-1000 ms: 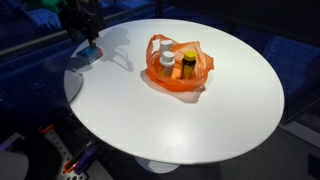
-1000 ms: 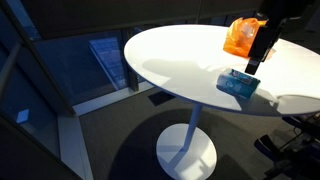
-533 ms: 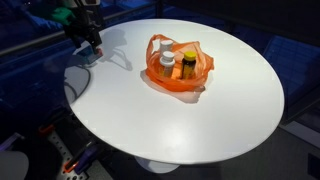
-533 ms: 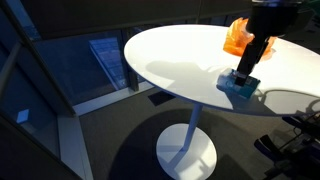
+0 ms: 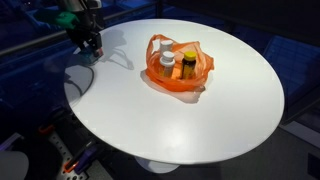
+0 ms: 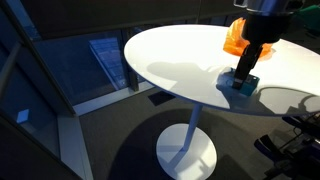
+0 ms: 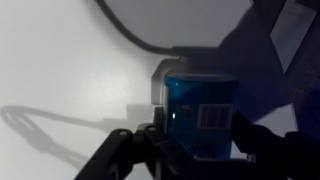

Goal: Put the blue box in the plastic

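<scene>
Item one, our landmark: the plastic, a crinkled orange bag. It lies near the middle of the round white table. In an exterior view the plastic shows partly behind the arm.

Inside the plastic: three bottles, upright, two with white caps and a dark one with a yellow cap.

Item two: the blue box, flat on the table, with a white label on its upper face. In an exterior view the blue box sits well apart from the plastic, close to the table's rim.

Item three: the gripper, also well apart from the plastic, set down over the blue box. In the wrist view the gripper straddles the box. Its fingers are partly spread, one at each side and close against the edges. We cannot tell whether they press on it.
</scene>
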Tool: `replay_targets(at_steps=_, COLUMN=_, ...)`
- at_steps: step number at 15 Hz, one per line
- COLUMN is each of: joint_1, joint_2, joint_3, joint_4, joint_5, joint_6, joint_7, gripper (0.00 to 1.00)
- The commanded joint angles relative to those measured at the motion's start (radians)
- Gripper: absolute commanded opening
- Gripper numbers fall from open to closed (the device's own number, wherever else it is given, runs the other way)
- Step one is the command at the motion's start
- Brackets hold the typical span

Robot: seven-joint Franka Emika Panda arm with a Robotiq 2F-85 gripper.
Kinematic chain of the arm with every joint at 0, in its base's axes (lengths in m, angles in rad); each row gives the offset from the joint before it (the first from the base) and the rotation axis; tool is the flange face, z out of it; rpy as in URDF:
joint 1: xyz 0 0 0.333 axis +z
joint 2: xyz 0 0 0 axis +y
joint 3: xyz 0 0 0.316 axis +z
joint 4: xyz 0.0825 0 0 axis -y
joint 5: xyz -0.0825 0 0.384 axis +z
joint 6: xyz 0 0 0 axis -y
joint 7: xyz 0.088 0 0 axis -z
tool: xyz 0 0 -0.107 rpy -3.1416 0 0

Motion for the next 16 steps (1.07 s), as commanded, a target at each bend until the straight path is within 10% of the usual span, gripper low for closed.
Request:
replay_targets(at_steps=1, joint_1=-0.017, joint_2=-0.065, joint_3=-0.016, joint_4=0.001, joint_5=-0.008, joint_6=-0.024, joint_7=-0.012, gripper=0.39)
replay_targets(at_steps=16, joint_1=-0.261, joint_2=-0.229, joint_3=-0.188, joint_4=0.091, joint_5=-0.151, joint_6=-0.118, joint_7=0.025, gripper=0.39)
